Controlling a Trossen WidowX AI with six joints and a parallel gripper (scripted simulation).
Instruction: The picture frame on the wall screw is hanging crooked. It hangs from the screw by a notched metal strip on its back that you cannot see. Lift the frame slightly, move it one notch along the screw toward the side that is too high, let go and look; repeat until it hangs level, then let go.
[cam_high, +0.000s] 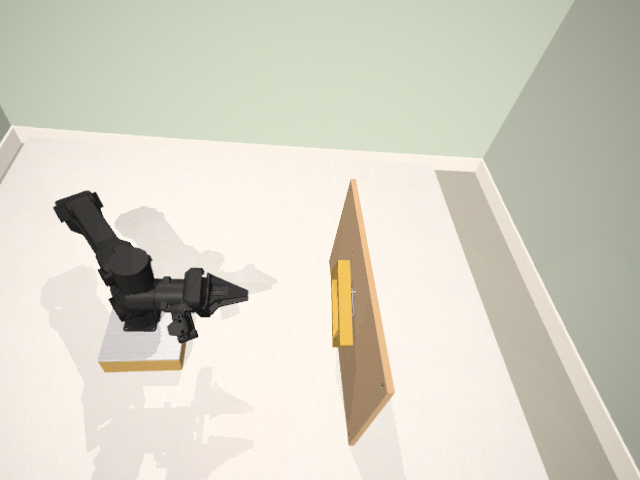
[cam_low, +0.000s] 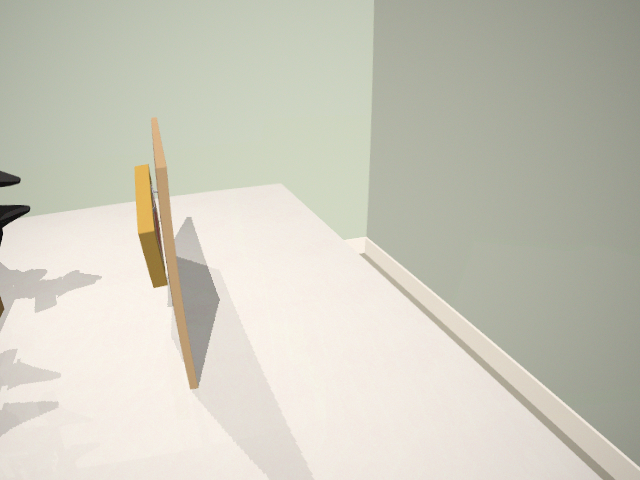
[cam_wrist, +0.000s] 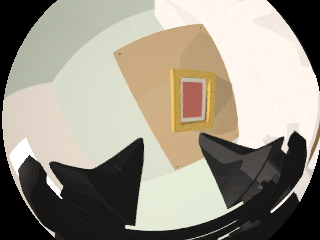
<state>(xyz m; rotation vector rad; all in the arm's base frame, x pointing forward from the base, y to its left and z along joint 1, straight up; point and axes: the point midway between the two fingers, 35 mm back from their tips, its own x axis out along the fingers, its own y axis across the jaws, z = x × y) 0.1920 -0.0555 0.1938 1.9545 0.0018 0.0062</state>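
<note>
A yellow picture frame (cam_high: 343, 302) (cam_low: 146, 227) (cam_wrist: 192, 100) with a red picture hangs on a tan wall board (cam_high: 364, 361) (cam_low: 178, 304) (cam_wrist: 143, 87). A bit of the metal strip (cam_high: 353, 299) shows behind the frame's top. In the wrist view the frame looks clearly tilted against the board's edges. My gripper (cam_high: 242, 295) (cam_wrist: 172, 140) is open and empty. It is pulled back near the arm's base, well away from the frame, pointing at it. Only its fingertips (cam_low: 10, 196) show at the left edge of the exterior view.
The arm stands on a small white block with a yellow edge (cam_high: 142, 356). The wall board stands upright on the pale floor (cam_high: 258, 180). Green walls (cam_high: 568, 180) with a baseboard (cam_high: 542, 289) close the room at the back and right.
</note>
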